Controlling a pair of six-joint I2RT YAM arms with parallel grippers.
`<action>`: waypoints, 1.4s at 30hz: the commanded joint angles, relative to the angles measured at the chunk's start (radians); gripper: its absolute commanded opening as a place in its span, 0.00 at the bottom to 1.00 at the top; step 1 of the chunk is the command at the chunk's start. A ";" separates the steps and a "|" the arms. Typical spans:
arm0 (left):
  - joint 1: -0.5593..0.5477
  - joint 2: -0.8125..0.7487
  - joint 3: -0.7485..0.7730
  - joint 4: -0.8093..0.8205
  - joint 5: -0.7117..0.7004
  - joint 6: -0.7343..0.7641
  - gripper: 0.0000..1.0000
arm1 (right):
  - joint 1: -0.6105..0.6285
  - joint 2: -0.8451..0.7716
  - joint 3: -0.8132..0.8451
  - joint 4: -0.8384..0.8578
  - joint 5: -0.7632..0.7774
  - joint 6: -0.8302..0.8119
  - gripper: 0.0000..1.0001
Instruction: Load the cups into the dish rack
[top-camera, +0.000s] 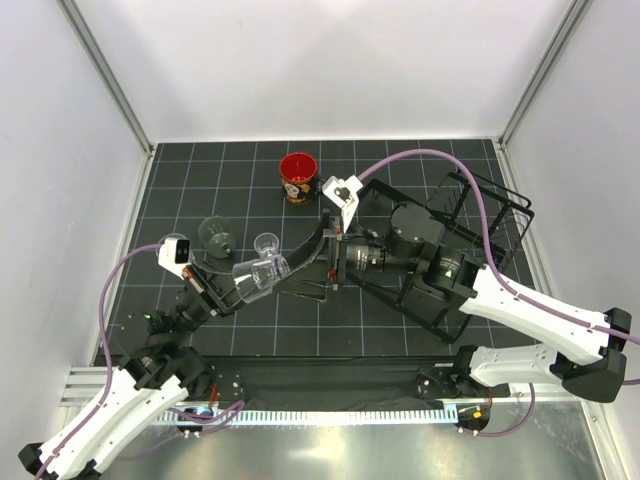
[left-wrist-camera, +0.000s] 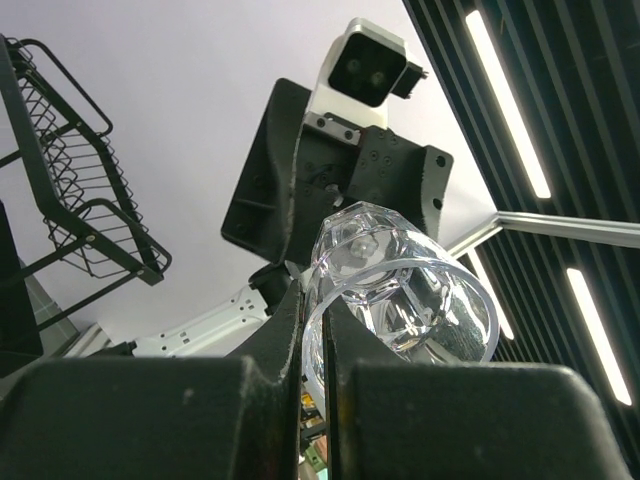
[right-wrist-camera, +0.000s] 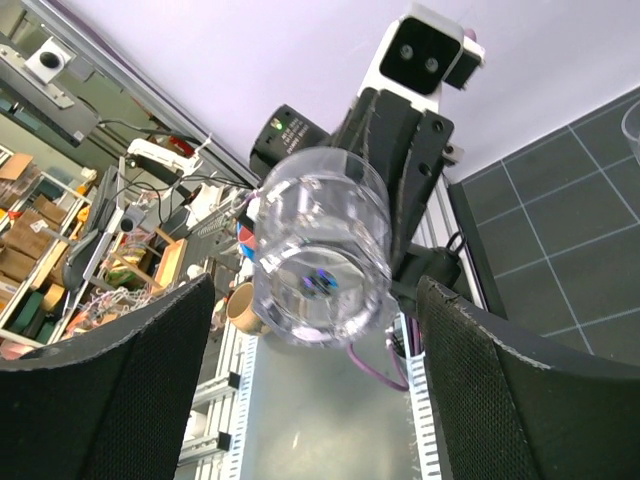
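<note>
Clear tumbler pinched at rim by left gripper, held sideways mid-table, base toward right gripper at its 3 o'clock (handover likely). Right jaws spread wide, empty. Dish rack farther toward 3 o'clock.

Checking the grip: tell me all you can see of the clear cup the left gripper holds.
A clear tumbler, plastic by its look, with a thick faceted base. It is empty, held above the table and tipped on its side. The left gripper pinches its wall at the rim. Its base points between the open fingers of the right gripper, which seem not to touch it.
</note>
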 joint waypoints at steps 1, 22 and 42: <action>-0.002 0.015 0.001 0.062 0.016 -0.011 0.00 | 0.009 0.006 0.045 0.076 0.009 0.000 0.81; -0.002 0.009 -0.035 0.076 0.015 -0.022 0.00 | 0.012 0.026 0.051 0.108 -0.021 0.024 0.27; -0.002 -0.216 -0.076 -0.306 -0.120 0.004 0.81 | 0.014 -0.072 0.146 -0.310 0.320 -0.140 0.04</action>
